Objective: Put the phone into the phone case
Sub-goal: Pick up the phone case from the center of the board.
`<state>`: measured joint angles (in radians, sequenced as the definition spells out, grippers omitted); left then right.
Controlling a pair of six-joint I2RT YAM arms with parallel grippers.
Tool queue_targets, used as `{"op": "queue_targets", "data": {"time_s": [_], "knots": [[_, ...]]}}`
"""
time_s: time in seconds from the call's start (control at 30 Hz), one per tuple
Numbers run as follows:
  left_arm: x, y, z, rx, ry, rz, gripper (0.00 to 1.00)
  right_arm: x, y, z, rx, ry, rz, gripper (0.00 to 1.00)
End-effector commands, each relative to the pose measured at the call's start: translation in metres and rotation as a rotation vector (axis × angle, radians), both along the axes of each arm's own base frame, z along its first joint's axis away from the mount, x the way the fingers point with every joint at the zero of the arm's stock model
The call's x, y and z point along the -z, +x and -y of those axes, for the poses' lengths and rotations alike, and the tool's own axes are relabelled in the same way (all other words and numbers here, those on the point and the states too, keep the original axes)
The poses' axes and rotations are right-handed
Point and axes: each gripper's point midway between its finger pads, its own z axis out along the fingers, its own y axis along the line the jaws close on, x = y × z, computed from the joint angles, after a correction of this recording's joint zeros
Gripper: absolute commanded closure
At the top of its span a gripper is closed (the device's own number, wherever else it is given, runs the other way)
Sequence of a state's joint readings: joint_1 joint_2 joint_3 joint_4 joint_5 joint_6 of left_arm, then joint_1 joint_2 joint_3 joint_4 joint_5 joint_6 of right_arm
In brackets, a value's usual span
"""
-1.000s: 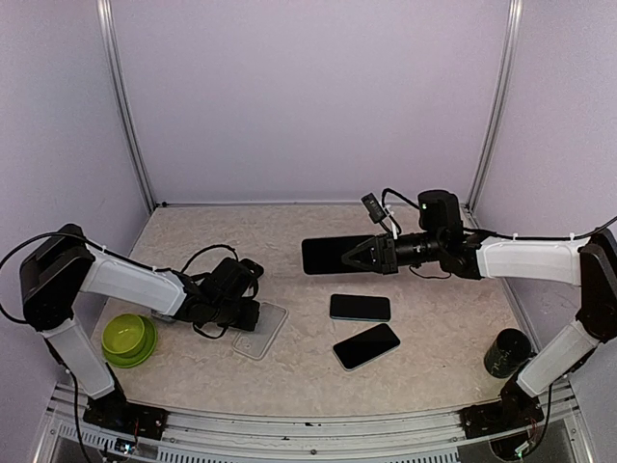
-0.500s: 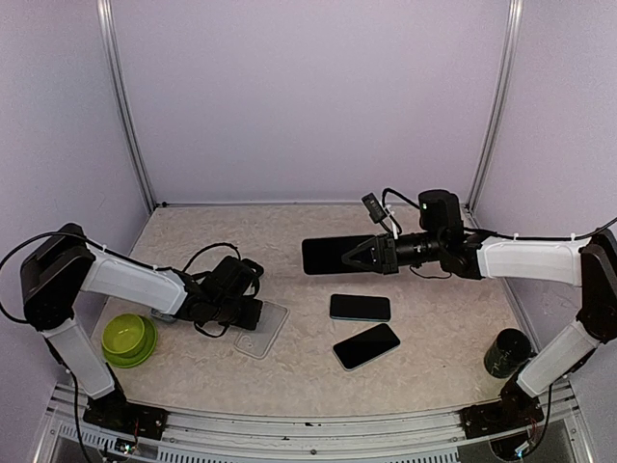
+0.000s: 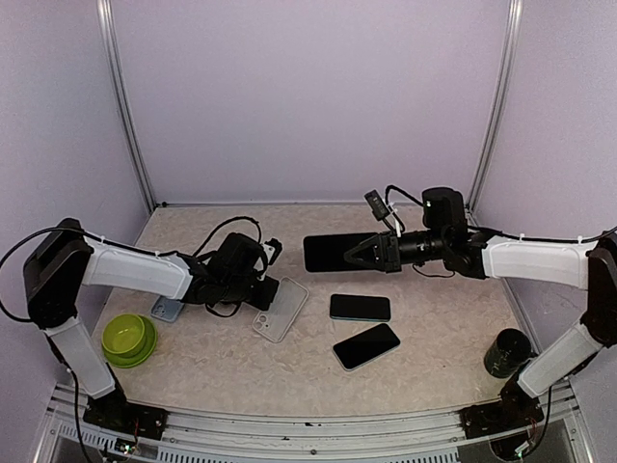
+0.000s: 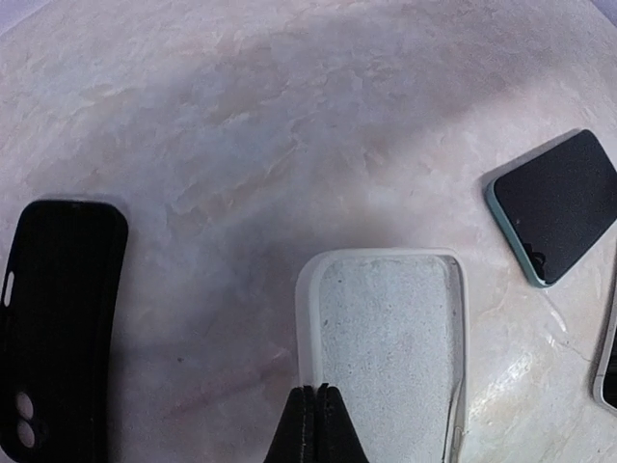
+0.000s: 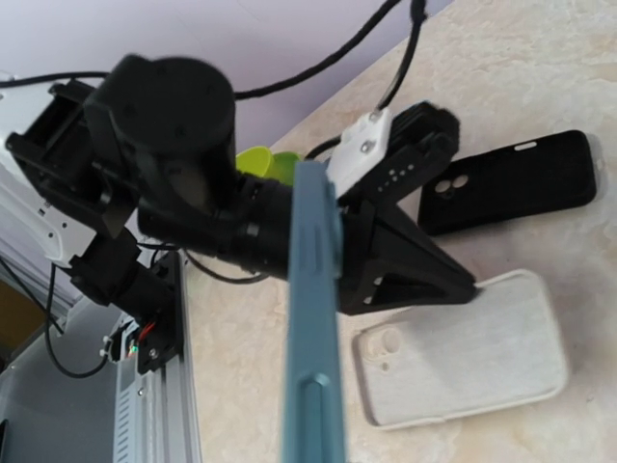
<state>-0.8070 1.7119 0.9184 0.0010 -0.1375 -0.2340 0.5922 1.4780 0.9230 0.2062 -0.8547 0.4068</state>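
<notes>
Left gripper (image 4: 315, 424) pinched the likely bendy white phone case (image 4: 386, 357) by its nearest rim; right gripper (image 3: 353, 256) clamped the slick-looking, rigid phone (image 3: 326, 253) by its end.

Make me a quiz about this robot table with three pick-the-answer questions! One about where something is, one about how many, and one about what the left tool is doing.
1. Where is the lime-green round bowl?
A) beside the left arm
B) beside the right arm's base
C) right in the middle

2. How many dark-screened phones lie flat on the marbled table?
A) one
B) two
C) four

3. What is the left tool doing?
A) wide open over nothing
B) shut on the white rectangular phone case
C) shut on the bowl

Answers:
1 A: the bowl sits in the near left corner, by that arm.
2 B: two lie close together right of centre. The teal-edged phone is held up by the right tool, so it does not count.
3 B: the left wrist view shows its fingertips pinched together on the case's near edge.
</notes>
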Motion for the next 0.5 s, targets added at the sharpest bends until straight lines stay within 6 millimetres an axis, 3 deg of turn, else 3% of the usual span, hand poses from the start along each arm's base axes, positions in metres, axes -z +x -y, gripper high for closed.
{"op": "queue_targets", "data": {"time_s": [0.0, 0.17, 0.37, 0.47], "knots": [[-0.019, 0.018, 0.016, 0.106, -0.029, 0.053, 1.0, -0.026, -0.001, 0.005, 0.005, 0.035, 0.076, 1.0], [-0.034, 0.032, 0.023, 0.193, -0.06, 0.062, 1.0, -0.028, -0.003, 0.009, 0.02, 0.03, 0.086, 1.0], [-0.027, 0.04, 0.033, 0.325, 0.018, 0.04, 1.0, -0.028, -0.005, 0.011, 0.026, 0.023, 0.088, 1.0], [-0.011, 0.042, 0.036, 0.393, 0.051, -0.002, 1.0, -0.029, -0.006, 0.012, 0.031, 0.022, 0.092, 1.0]]}}
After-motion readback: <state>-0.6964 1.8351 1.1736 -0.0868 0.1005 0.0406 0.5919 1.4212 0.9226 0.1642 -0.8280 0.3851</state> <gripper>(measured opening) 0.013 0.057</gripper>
